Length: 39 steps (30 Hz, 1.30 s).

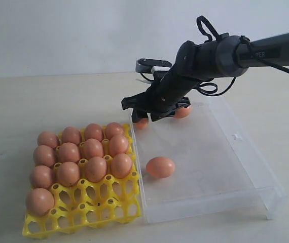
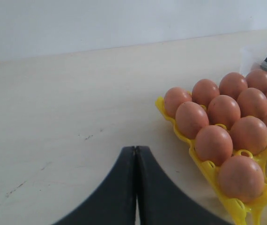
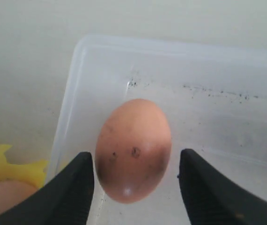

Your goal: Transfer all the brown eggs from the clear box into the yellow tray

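Note:
The clear box (image 1: 213, 152) lies open on the table, right of the yellow tray (image 1: 91, 210). Three brown eggs are in the box: one in the far left corner (image 1: 141, 123), one at the far wall (image 1: 183, 112), one near the left wall, about halfway along it. My right gripper (image 1: 143, 113) is open over the corner egg. In the right wrist view that egg (image 3: 133, 150) sits between the two black fingers (image 3: 77, 187) with a gap on each side. Several eggs (image 1: 96, 168) fill the tray's far cups. My left gripper (image 2: 136, 149) is shut and empty, above the table beside the tray (image 2: 207, 168).
The tray's near rows hold one egg (image 1: 39, 200) at the left; its other near cups stand open. The box's low clear walls (image 1: 279, 200) rise around its floor. A pale wall stands behind the light table (image 1: 23, 106).

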{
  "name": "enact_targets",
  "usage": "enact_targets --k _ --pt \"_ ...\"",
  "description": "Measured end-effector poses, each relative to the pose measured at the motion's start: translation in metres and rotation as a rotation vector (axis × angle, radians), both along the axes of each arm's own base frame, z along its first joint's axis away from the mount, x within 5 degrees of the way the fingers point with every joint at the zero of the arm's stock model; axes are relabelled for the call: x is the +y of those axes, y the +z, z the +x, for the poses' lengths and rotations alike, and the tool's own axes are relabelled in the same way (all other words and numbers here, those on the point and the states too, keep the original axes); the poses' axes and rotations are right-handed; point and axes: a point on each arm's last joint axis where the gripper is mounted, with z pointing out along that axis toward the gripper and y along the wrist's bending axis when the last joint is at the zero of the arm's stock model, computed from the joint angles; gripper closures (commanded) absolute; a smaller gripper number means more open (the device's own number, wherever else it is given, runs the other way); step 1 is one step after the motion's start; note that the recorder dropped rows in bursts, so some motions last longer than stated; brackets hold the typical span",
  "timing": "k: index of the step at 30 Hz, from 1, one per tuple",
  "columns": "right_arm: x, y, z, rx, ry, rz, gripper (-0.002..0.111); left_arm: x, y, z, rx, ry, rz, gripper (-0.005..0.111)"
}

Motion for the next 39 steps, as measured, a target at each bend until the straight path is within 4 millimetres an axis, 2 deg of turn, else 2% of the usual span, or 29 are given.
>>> enact_targets --k 13,21,32,34,36,39 --pt "-0.008 0.000 0.009 -0.023 -0.069 0.043 0.054 0.000 0.000 0.000 0.000 0.000 0.000 0.107" --pt "-0.006 -0.021 0.011 0.018 -0.111 0.065 0.054 0.000 0.000 0.000 0.000 0.000 0.000 0.107" --pt "-0.007 -0.023 0.016 -0.026 -0.148 0.081 0.055 0.000 0.000 0.000 0.000 0.000 0.000 0.107" --pt "-0.007 -0.024 0.017 -0.029 -0.151 0.081 0.057 0.000 0.000 0.000 0.000 0.000 0.000 0.107" --pt "-0.007 -0.024 0.017 -0.032 -0.150 0.081 0.066 0.000 0.000 0.000 0.000 0.000 0.000 0.107" --pt "-0.007 -0.024 0.017 -0.037 -0.148 0.080 0.093 0.000 0.000 0.000 0.000 0.000 0.000 0.107"
